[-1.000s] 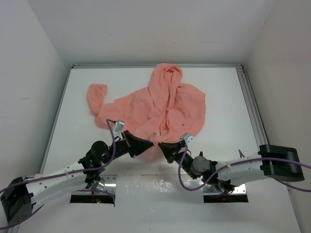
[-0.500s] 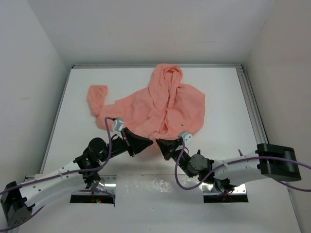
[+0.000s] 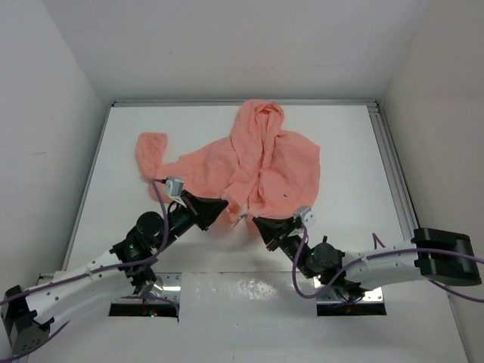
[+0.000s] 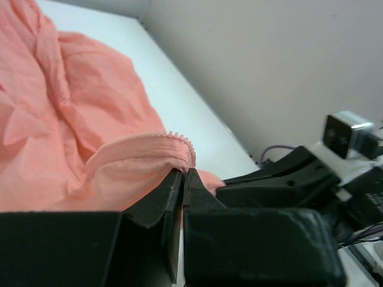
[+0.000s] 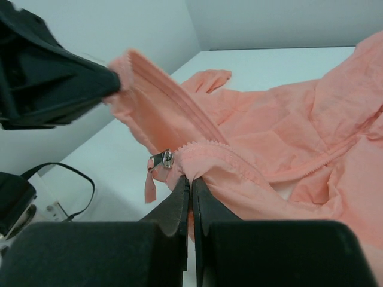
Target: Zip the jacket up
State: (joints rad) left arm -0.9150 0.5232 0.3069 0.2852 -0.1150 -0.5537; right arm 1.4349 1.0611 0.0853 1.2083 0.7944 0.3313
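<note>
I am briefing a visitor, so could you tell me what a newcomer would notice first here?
A pink jacket sprawls across the white table, hood toward the far wall. At its near hem the left gripper and right gripper, jaws shut, each pinch a zipper edge; a metal slider hangs by the right one.

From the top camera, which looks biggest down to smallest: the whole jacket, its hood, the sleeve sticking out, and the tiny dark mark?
Largest: jacket.
Next: hood and sleeve, which look about alike, so I won't rank them.
Smallest: dark mark, just a speck.
</note>
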